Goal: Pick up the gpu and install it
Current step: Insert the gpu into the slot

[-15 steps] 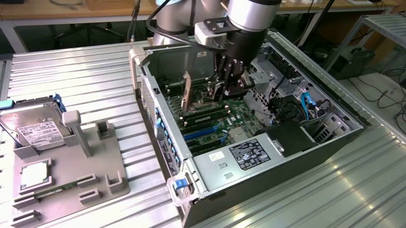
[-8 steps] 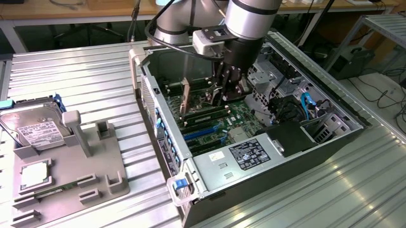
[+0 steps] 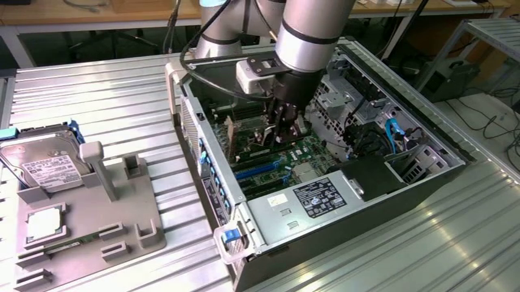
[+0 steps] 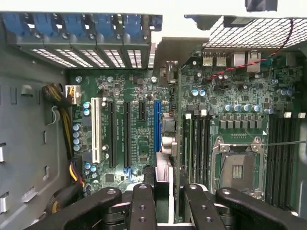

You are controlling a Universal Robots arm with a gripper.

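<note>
Inside the open computer case [image 3: 325,182] on the ribbed metal table [image 3: 97,103], the arm's pincer [image 3: 281,131] reaches down over the motherboard [image 3: 301,155]. It is clamped on the gpu [image 3: 252,139], a thin green card held on edge, its bracket end toward the case's rear wall at about 10 o'clock from the pincer in the exterior view. The card is held upright over the expansion slots, clear above the board; it is not yet seated.

In the wrist view the black fingers [image 4: 142,206] close on both sides of the card's edge [image 4: 163,191], which runs straight away from the camera along the blue slot [image 4: 157,125]. A white slot [image 4: 94,129] and two black slots lie beside it, well apart from the empty CPU socket [image 4: 238,165] and the memory slots [image 4: 196,143].

Outside the case, at 9 o'clock from it in the exterior view, a grey fixture tray [image 3: 122,225] sits on the table. A hard drive [image 3: 45,164] with a white label lies at its far end, and a small square CPU chip [image 3: 45,222] rests near its middle.
</note>
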